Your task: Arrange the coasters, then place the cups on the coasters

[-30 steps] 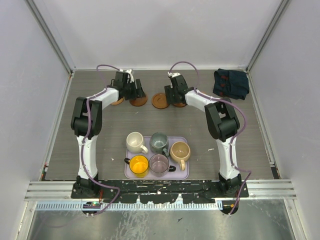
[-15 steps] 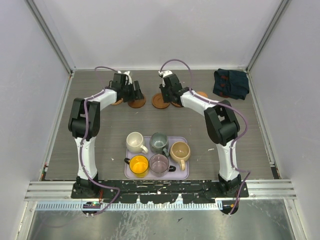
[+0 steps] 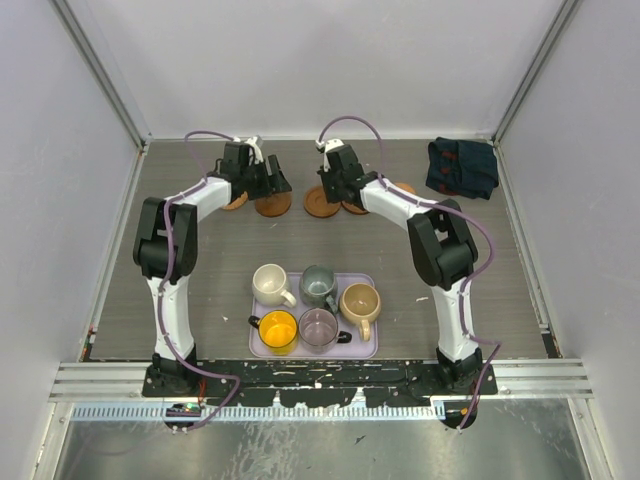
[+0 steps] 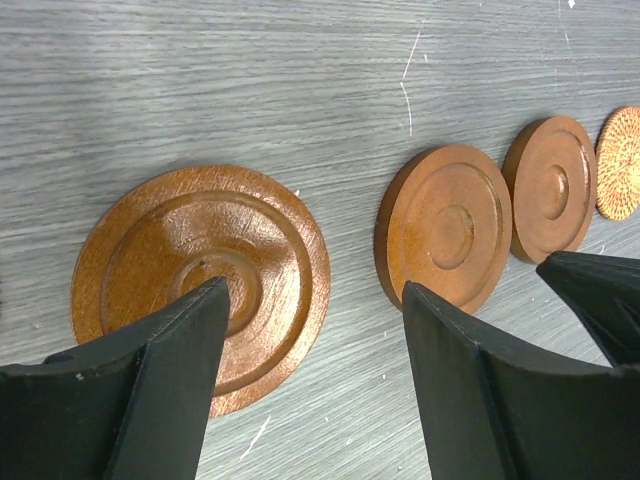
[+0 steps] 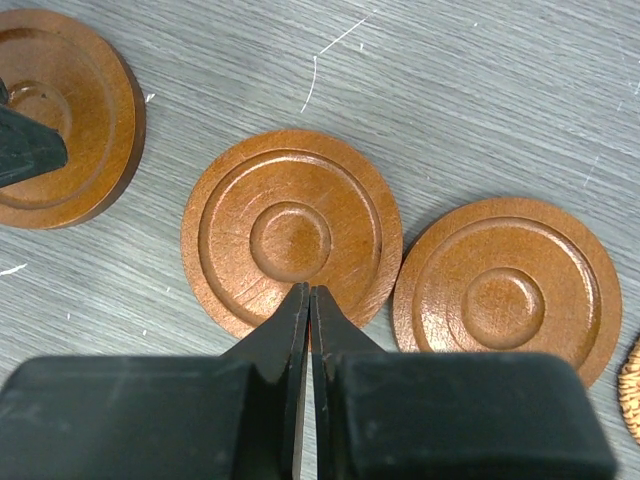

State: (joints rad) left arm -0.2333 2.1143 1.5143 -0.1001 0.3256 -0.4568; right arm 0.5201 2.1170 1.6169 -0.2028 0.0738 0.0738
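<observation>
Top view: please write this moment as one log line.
left tool open over second coaster | right tool shut at middle coaster | cups on tray

Grey wood-grain tabletop (image 3: 330,240), plain pale walls (image 3: 320,60) on three sides, aluminium corner rails (image 3: 100,70), soft even light

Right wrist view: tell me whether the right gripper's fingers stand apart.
No: the right gripper has its fingers pressed together, with their tips over the near rim of the middle coaster.
</observation>
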